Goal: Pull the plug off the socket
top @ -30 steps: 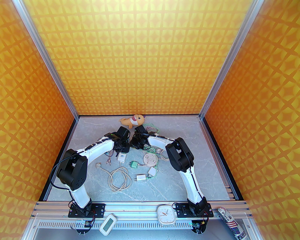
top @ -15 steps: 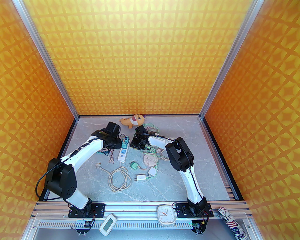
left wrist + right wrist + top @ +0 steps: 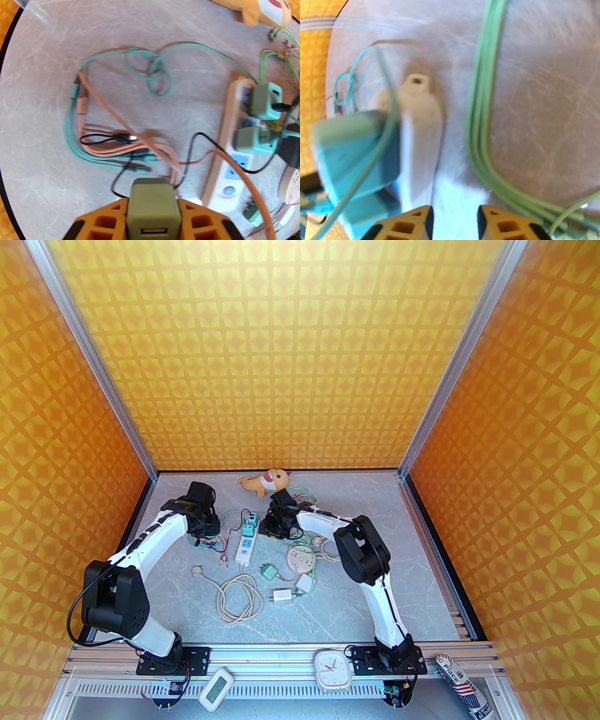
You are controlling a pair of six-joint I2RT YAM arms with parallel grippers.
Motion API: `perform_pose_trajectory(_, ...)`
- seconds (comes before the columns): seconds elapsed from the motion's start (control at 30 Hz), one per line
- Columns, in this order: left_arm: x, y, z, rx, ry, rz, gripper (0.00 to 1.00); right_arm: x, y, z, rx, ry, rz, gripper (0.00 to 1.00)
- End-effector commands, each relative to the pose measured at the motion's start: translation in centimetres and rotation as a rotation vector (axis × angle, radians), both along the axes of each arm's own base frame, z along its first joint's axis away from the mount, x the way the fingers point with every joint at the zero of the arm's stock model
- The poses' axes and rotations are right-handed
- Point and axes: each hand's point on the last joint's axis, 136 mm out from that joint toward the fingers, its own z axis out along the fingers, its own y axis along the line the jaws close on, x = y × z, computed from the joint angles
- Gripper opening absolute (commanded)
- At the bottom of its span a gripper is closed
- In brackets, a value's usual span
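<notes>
The socket is a white power strip (image 3: 244, 547) lying mid-table, also seen in the left wrist view (image 3: 230, 150). My left gripper (image 3: 206, 533) is left of the strip and well apart from it. It is shut on an olive-green cube plug (image 3: 153, 206), which is free of the strip and has an empty USB port. Two teal plugs (image 3: 264, 100) still sit in the strip's far end. My right gripper (image 3: 269, 533) hovers just right of that end. In the right wrist view its fingertips (image 3: 454, 222) stand apart over the strip's end (image 3: 421, 131), holding nothing.
Teal, orange and black cables (image 3: 112, 150) lie tangled under my left gripper. Green cables (image 3: 482, 117) run beside the strip. A plush toy (image 3: 263, 481) sits at the back. A round socket (image 3: 300, 559), a green adapter (image 3: 268, 571), a white charger (image 3: 282, 596) and a coiled cable (image 3: 238, 598) lie nearer.
My left arm swung left, away from the power strip, carrying the olive-green plug with it. The right gripper stayed at the strip's far end and its fingers have parted.
</notes>
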Motion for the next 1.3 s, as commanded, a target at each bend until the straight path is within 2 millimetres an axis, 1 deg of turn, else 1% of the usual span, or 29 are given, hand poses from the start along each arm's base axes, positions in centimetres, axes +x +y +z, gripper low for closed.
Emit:
perform_pose_trajectory(0.0, 0.1, 1.3, -1.3, 0.042, 0.027, -0.011, 0.22, 0.6, 0.1, 7.1, 0.049, -0.140, 0.032, 0.48)
perform_pose_trajectory(0.07, 0.1, 2.1, -1.6, 0.057, 0.034, 0.001, 0.22, 0.5, -0.1, 8.9, 0.054, -0.177, 0.033, 0.52)
perform_pose_trajectory(0.13, 0.1, 3.2, -1.9, 0.088, 0.042, 0.022, 0.22, 0.4, -0.6, 10.2, 0.048, -0.202, 0.026, 0.59)
perform_pose_trajectory(0.27, -0.2, 5.7, -2.6, 0.195, 0.062, 0.069, 0.23, 0.0, -1.4, 11.6, 0.035, -0.231, 0.015, 0.65)
perform_pose_trajectory(0.3, -0.3, 6.4, -2.9, 0.238, 0.071, 0.082, 0.23, -0.1, -1.7, 11.7, 0.030, -0.235, 0.010, 0.67)
perform_pose_trajectory(0.37, -0.8, 7.9, -3.4, 0.322, 0.094, 0.116, 0.24, -0.2, -1.9, 11.9, 0.025, -0.240, 0.002, 0.67)
perform_pose_trajectory(0.43, -1.4, 8.9, -4.0, 0.378, 0.125, 0.143, 0.24, -0.2, -2.2, 11.9, 0.014, -0.241, -0.005, 0.69)
perform_pose_trajectory(0.5, -2.0, 9.7, -4.5, 0.421, 0.155, 0.173, 0.24, -0.2, -2.6, 11.7, -0.002, -0.240, -0.015, 0.74)
perform_pose_trajectory(0.67, -3.6, 10.4, -6.9, 0.459, 0.246, 0.219, 0.26, -0.1, -3.5, 11.6, -0.025, -0.244, -0.046, 0.87)
perform_pose_trajectory(0.77, -4.2, 11.1, -7.6, 0.500, 0.281, 0.241, 0.26, -0.1, -3.7, 11.6, -0.027, -0.242, -0.053, 0.93)
perform_pose_trajectory(0.83, -4.2, 11.1, -7.9, 0.502, 0.286, 0.241, 0.32, -0.1, -3.9, 11.6, -0.028, -0.244, -0.057, 0.98)
perform_pose_trajectory(0.87, -4.2, 11.1, -8.0, 0.503, 0.288, 0.239, 0.36, -0.1, -4.0, 11.6, -0.029, -0.245, -0.058, 0.99)
perform_pose_trajectory(0.93, -4.2, 11.1, -8.1, 0.503, 0.293, 0.240, 0.39, -0.2, -4.1, 11.5, -0.030, -0.240, -0.061, 0.99)
perform_pose_trajectory(1.0, -4.2, 10.7, -8.2, 0.481, 0.295, 0.234, 0.48, -0.2, -4.2, 11.4, -0.032, -0.239, -0.064, 0.98)
perform_pose_trajectory(1.03, -4.2, 10.5, -8.1, 0.464, 0.291, 0.234, 0.56, -0.2, -4.2, 11.3, -0.031, -0.237, -0.066, 0.98)
perform_pose_trajectory(1.07, -4.1, 10.2, -8.1, 0.446, 0.286, 0.230, 0.59, -0.3, -4.2, 11.2, -0.032, -0.234, -0.065, 0.98)
perform_pose_trajectory(1.13, -4.1, 9.6, -7.8, 0.406, 0.276, 0.228, 0.64, -0.2, -4.3, 11.0, -0.033, -0.232, -0.068, 0.98)
perform_pose_trajectory(1.2, -4.0, 9.1, -7.2, 0.368, 0.263, 0.232, 0.72, -0.2, -4.2, 11.0, -0.031, -0.231, -0.070, 0.98)
perform_pose_trajectory(1.27, -3.9, 8.4, -6.2, 0.317, 0.243, 0.234, 0.80, -0.2, -4.2, 11.0, -0.027, -0.228, -0.071, 0.98)
